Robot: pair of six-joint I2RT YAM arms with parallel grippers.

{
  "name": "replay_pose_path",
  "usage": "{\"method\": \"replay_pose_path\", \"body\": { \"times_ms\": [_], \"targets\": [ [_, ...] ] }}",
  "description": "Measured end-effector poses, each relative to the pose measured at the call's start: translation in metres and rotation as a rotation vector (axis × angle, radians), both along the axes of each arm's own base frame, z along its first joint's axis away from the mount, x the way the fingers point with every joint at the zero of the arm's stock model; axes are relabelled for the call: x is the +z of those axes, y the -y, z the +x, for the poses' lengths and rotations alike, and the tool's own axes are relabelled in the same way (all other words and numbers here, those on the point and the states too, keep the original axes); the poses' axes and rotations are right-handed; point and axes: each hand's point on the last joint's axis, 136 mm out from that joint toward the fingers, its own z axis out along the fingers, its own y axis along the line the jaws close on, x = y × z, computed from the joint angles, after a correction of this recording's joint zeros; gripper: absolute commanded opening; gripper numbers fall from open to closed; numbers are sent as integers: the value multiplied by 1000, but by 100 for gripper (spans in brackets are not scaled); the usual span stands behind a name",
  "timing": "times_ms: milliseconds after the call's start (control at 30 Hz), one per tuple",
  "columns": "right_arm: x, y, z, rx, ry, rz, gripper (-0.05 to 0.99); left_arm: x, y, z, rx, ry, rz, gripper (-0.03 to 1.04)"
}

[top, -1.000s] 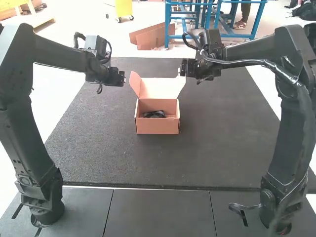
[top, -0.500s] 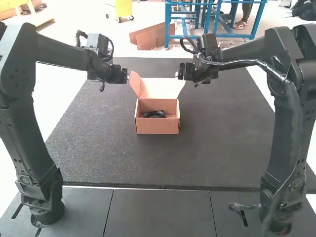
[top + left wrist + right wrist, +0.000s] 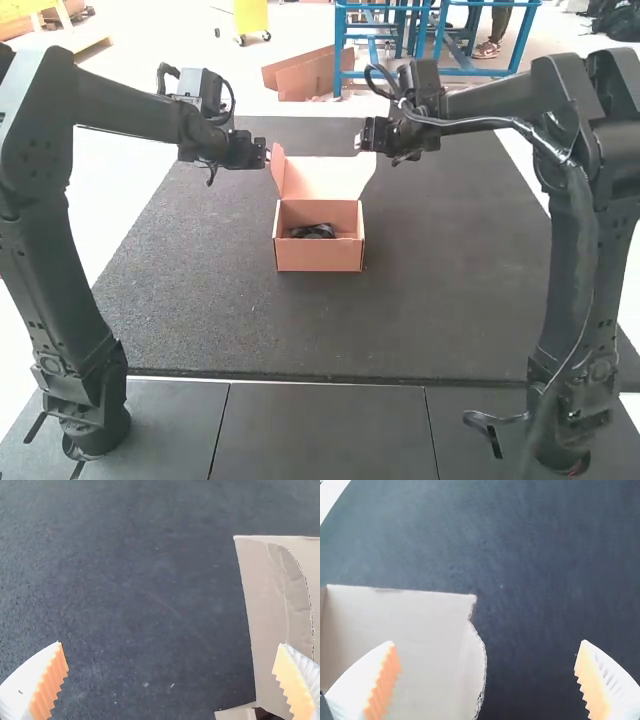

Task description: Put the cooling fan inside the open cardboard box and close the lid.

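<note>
Dark-matted worktop (image 3: 180, 280), mid-frame: the cardboard box (image 3: 318, 250) holds the cooling fan (image 3: 312, 231), its lid (image 3: 320, 178) upright just above. Left end effector (image 3: 264, 155) and right end effector (image 3: 362, 138), both gaping wide, flank the lid's top corners.

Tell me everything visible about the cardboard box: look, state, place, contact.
The cardboard box is small, plain brown and rectangular, and it stands upright on the dark mat between the two arms. It is open: its lid stands up at the far side, with a side flap angled forward. A dark object, apparently the cooling fan, lies inside. The open left gripper and right gripper are at the lid's upper corners; whether they touch it cannot be told.
</note>
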Motion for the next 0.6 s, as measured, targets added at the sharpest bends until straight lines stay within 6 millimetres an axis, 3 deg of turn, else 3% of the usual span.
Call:
{"method": "replay_pose_path", "body": {
  "times_ms": [133,600],
  "targets": [
    [-5,0,-1,-2,-14,2,56,0,1,0,-1,-1,-6,97],
    [-6,0,-1,-10,-25,10,21,0,18,-4,-33,-3,-8,97]
  ]
}}
